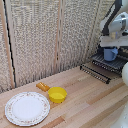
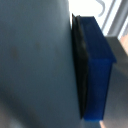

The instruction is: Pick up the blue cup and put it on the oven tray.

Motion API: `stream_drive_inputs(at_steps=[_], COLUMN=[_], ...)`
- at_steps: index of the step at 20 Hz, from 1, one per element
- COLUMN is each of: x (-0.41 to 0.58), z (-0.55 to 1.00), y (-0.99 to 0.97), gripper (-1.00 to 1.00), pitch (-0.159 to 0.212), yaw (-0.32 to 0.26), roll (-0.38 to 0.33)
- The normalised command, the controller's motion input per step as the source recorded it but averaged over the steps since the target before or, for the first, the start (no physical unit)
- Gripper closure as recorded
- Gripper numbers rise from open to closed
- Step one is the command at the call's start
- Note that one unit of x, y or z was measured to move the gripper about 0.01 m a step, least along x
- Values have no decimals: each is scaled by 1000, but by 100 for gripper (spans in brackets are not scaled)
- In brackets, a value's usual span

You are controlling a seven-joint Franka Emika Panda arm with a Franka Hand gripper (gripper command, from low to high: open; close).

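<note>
While the exterior view takes in the whole scene, the wrist view is filled almost wholly by close surfaces. From outside, the blue cup sits at the exterior view's upper right, upright, directly under the white arm's gripper and right above the oven tray, a rack of dark parallel bars; whether the cup's base touches the bars or hangs just over them cannot be told. A second barred piece slopes down in front of the tray toward the wooden desk. Well apart from these, toward the exterior view's lower left, a yellow bowl with a short orange handle rests on the desk, just beside a round white plate with a patterned rim. Woven screens stand behind the desk.

The wrist view shows none of that layout. It gives instead a broad grey-blue curved surface, the cup's wall, with a black pad pressed flat against it and a bright blue finger backing that pad. A sliver of pale metal and light wood shows past the finger. This contact, unseen from outside, says the fingers are closed onto the blue cup and gripping it; the opposite finger is not visible.

No brand, label or writing can be read in either view.
</note>
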Motion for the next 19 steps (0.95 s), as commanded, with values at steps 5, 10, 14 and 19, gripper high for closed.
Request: stream_drive_inputs(at_steps=[5, 10, 14, 19], x=[-20, 0, 0, 55], z=[-193, 206, 640, 615], y=[4, -6, -8, -2], gripper=[100, -100, -100, -100], pitch=[2, -8, -24, 10], yaw=[-19, 0, -28, 33], roll=[6, -3, 4, 59])
